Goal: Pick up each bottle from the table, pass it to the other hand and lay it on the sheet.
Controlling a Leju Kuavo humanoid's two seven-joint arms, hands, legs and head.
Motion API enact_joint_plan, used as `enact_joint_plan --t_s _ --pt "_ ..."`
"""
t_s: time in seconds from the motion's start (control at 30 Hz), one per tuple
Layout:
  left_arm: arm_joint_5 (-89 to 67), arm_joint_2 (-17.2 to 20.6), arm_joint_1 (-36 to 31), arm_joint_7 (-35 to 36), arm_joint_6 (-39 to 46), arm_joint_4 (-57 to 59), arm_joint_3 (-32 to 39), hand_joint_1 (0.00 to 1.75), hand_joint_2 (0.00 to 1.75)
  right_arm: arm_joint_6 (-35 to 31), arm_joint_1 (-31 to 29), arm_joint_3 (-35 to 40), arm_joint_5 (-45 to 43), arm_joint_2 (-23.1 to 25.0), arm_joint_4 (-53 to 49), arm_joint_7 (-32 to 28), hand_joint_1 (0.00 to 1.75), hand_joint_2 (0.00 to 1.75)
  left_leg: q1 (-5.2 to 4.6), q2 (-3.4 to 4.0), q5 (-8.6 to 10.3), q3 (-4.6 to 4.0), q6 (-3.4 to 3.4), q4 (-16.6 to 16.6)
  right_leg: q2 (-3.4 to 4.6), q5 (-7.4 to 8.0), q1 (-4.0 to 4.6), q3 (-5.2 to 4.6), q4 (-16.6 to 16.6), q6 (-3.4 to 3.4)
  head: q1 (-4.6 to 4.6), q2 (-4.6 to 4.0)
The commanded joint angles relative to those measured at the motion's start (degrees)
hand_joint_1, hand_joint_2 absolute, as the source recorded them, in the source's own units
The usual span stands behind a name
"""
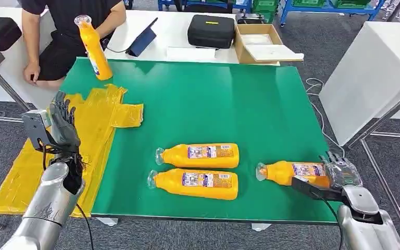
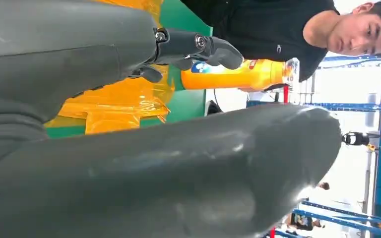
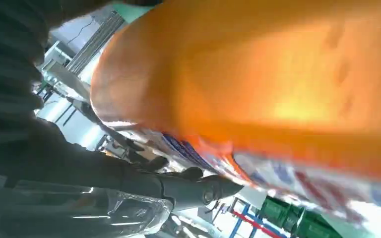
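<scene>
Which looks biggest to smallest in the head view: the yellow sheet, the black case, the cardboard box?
1. yellow sheet, clearly the largest.
2. black case and cardboard box: they look about alike, both far from the camera, so I won't rank them.

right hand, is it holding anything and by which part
The right hand grips the rightmost orange bottle at its base end; the left hand holds nothing.

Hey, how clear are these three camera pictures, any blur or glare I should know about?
Head view: sharp and evenly lit, with soft ceiling-light sheen on the green table. Left wrist view: the left hand looms close and soft, and the background past the standing bottle is washed out bright. Right wrist view: the bottle at the right hand is a blurred orange mass.
</scene>
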Motion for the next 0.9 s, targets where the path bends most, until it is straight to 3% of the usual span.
enact_joint_plan --t_s 0.03,0.43,0.47,0.53,0.67,0.7,0.9 --pt "0.2 1.0 -0.1 0.3 0.3 0.7 0.2 0.0 0.0 0.1 2.6 4.3 -1.8 3.2 5.4 -0.1 1.75 1.75 0.06 0.11 0.14 -0.29 -0.19 -0.1 -0.06 0.18 0.04 -0.26 -0.2 -0.03 0.02 0.0" --pt "0.3 1.7 1.0 0.6 -0.1 0.1 0.8 0.0 0.0 1.1 4.9 4.6 -3.5 3.5 2.0 1.3 1.75 1.75 0.06 0.33 -0.06 0.22 -0.17 0.0 -0.18 0.09 0.21 0.18 -0.1 -0.05 0.02 0.0" --pt "0.3 1.7 1.0 0.6 -0.1 0.1 0.8 0.0 0.0 1.1 4.9 4.6 -3.5 3.5 2.0 1.3 1.75 1.75 0.02 0.16 0.1 -0.03 -0.28 -0.1 -0.32 0.2 0.16 -0.07 -0.2 -0.1 0.02 0.0" --pt "0.3 1.7 1.0 0.6 -0.1 0.1 0.8 0.0 0.0 1.1 4.9 4.6 -3.5 3.5 2.0 1.3 1.75 1.75 0.08 0.4 -0.34 0.46 -0.06 0.1 -0.12 0.07 0.21 0.41 0.0 -0.05 0.0 0.0" --pt "0.5 1.9 1.2 0.6 0.0 0.0 0.7 0.0 0.0 1.9 5.9 4.1 -3.9 3.7 0.4 1.9 1.75 1.75 -0.02 0.06 -0.11 0.04 -0.3 -0.1 -0.42 0.31 0.1 -0.02 -0.2 -0.12 0.0 0.0" --pt "0.5 2.0 1.3 0.6 0.0 0.0 0.7 0.0 0.0 1.9 6.0 4.1 -3.9 3.7 0.4 1.9 1.75 1.75 0.08 0.32 -0.38 0.54 -0.15 0.1 -0.19 0.19 0.2 0.48 -0.1 -0.07 0.0 0.0" --pt "1.0 2.4 0.6 0.6 -0.4 0.8 0.0 0.0 0.0 2.6 6.1 4.1 -4.0 3.8 1.3 1.9 1.75 1.75 0.1 0.23 -0.47 0.48 -0.29 0.1 -0.28 0.18 0.19 0.42 -0.1 -0.12 0.0 0.0"
